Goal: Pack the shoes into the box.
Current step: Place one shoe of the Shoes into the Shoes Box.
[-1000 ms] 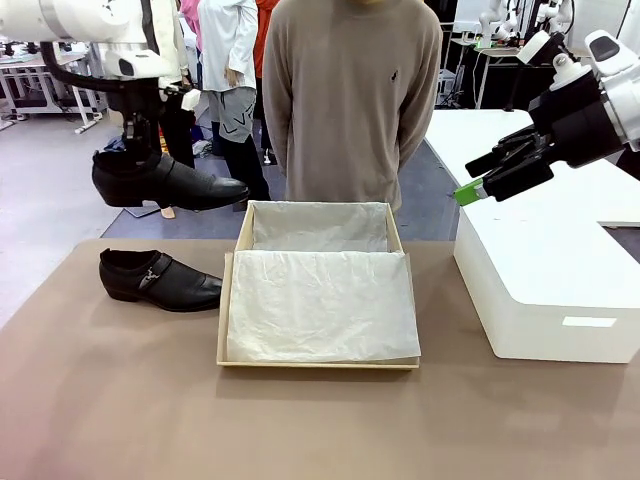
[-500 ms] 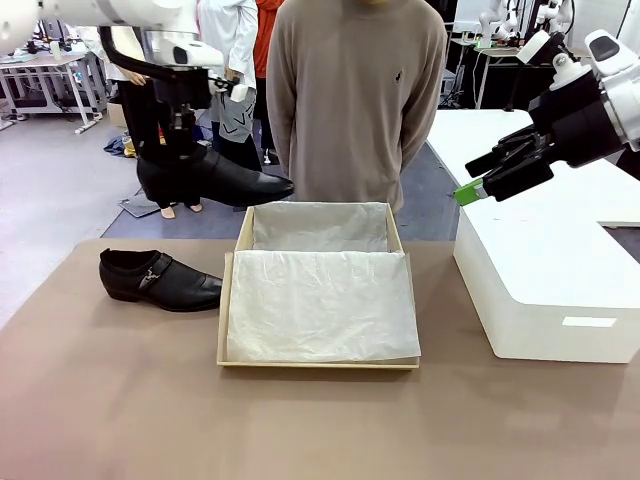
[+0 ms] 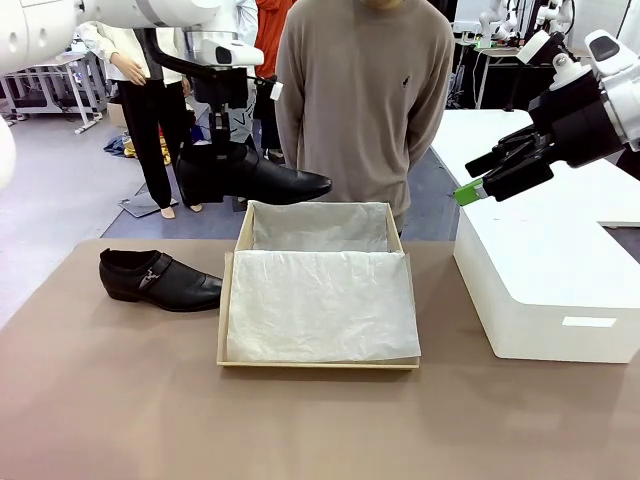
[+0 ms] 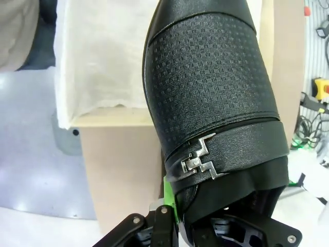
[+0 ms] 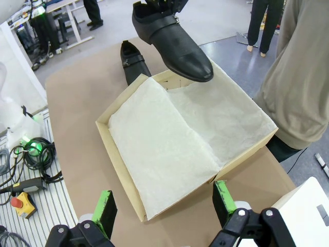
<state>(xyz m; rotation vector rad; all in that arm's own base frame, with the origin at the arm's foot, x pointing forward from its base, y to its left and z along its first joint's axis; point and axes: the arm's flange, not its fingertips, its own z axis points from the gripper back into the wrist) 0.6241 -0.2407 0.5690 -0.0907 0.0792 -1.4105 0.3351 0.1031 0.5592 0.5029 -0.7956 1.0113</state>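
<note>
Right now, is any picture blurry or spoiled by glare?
Front view: sharp, evenly lit, faint sheen on the held shoe. Left wrist view: that shoe looms oversized near the lens, texture crisp. Right wrist view: clear, tissue paper bright, not washed out.

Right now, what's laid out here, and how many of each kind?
Black shoes: 2
Cardboard box: 1
White block: 1
Total: 4

1. The raised black pointed leather shoe (image 3: 250, 175): glossy toe, upper embossed in a fine grid, silvery metal buckle (image 4: 199, 158).
2. The tan cardboard box (image 3: 320, 366): matt, lined with crinkled white tissue paper (image 3: 320, 305).
3. The large white block (image 3: 540, 290): smooth, faintly shiny.
4. The brown tabletop (image 3: 120, 400): matt, even.
</note>
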